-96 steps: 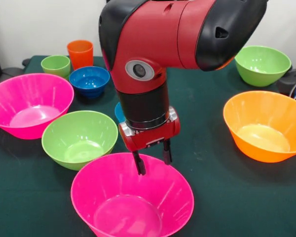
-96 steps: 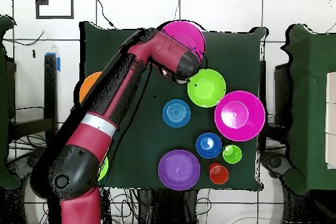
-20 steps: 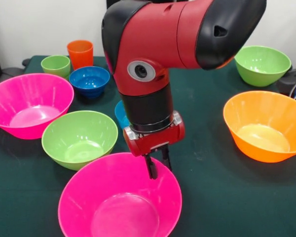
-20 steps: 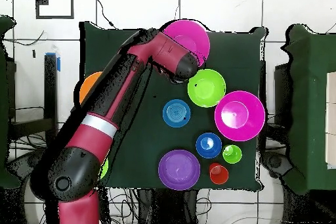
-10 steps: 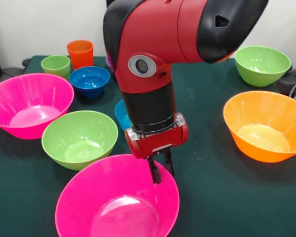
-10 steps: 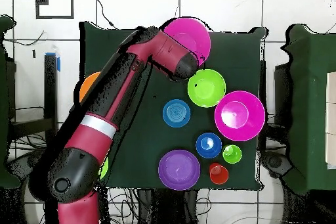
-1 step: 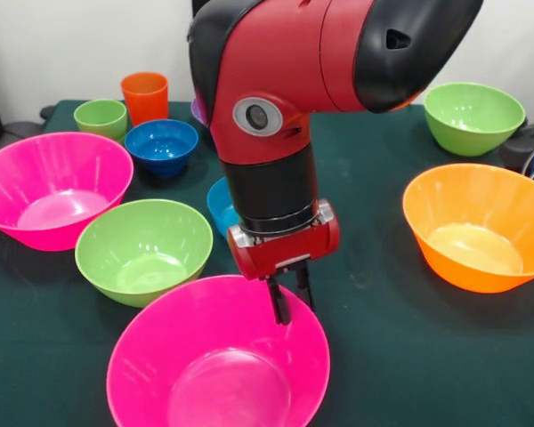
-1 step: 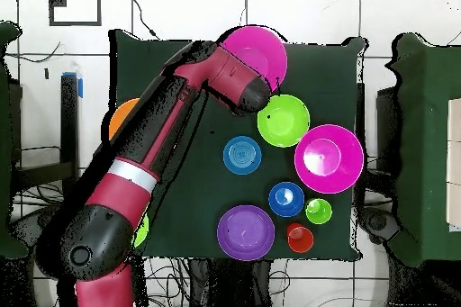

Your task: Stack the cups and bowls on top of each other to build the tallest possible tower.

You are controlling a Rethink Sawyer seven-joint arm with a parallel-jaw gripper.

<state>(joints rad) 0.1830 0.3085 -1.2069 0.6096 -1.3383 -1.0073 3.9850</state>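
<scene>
Two black fingers of the gripper pinch the far rim of the nearest pink bowl, one finger inside the wall and one outside. This bowl is glossy plastic, round, with a flared wall and a flat bottom, and it sits at the tabletop's near edge in the front view. No tower stands; every piece sits singly on the dark green cloth that covers the tabletop.

Just beside the held bowl to its left is a smooth green bowl, and beyond that a second big pink bowl of the same flared shape. Behind them stand a small blue bowl, the short light-green cup and the taller orange tumbler, close together at the far left corner. Another small blue bowl shows only as a sliver behind the gripper's black wrist. On the right, the big orange bowl sits well apart from the held one, with a second green bowl behind it. The purple bowl shows whole only in the overhead view, near the blue bowls.

The red and black arm is smooth and rounded, coming down over the middle of the tabletop.
</scene>
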